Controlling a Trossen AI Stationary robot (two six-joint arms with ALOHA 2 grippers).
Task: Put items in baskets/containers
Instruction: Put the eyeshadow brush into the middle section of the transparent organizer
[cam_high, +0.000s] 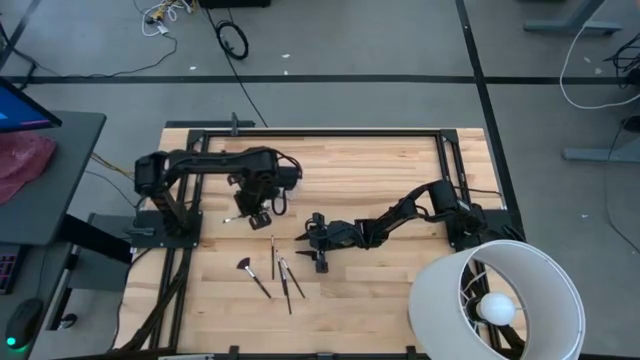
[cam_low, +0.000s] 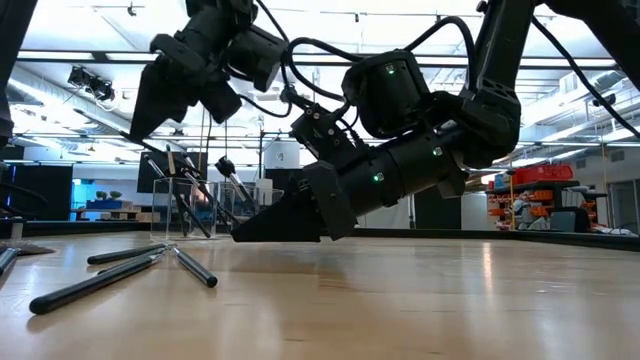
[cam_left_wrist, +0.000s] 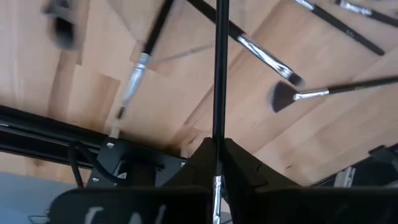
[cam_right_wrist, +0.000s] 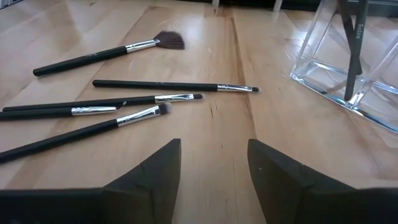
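Nearest you, five loose brushes lie on the wooden table, the fan-shaped brush farthest out. Your right gripper sits low just beside them, jaws wide apart and empty. Beyond it stands the clear container, brushes already inside. Your left gripper hangs above the container, clamped on a single brush.

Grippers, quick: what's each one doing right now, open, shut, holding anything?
Left gripper: shut on a makeup brush, above the clear container.
Right gripper: open, empty, low over the table near the loose brushes.
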